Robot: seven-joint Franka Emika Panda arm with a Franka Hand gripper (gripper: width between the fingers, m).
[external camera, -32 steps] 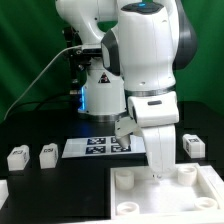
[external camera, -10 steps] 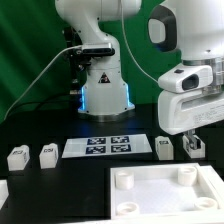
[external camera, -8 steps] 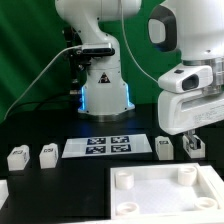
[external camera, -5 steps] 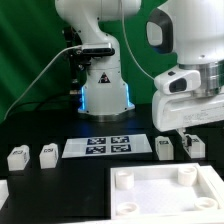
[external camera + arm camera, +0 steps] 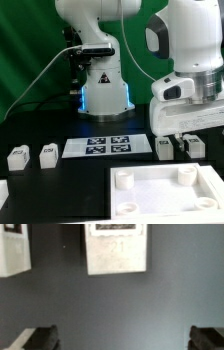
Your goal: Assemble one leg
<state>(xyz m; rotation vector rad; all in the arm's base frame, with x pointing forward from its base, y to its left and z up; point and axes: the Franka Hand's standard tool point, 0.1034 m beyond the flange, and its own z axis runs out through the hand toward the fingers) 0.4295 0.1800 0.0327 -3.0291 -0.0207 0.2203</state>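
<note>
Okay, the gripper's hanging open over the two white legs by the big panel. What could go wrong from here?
1. The open gripper hangs over two legs standing close together; a finger could knock the neighbouring leg on descent.
2. In the wrist view the target leg lies ahead of the fingertips, not between them; closing now would likely grab nothing.

You face a robotics lab bench. Marker board [image 5: 105,146]: fiducial tags, fixed on black table [image 5: 60,190]. Beside it: tagged legs [image 5: 47,153]. Behind it: white arm base [image 5: 106,100], warning triangle [image 5: 103,79], cable [image 5: 40,72], green backdrop [image 5: 25,40].
</note>
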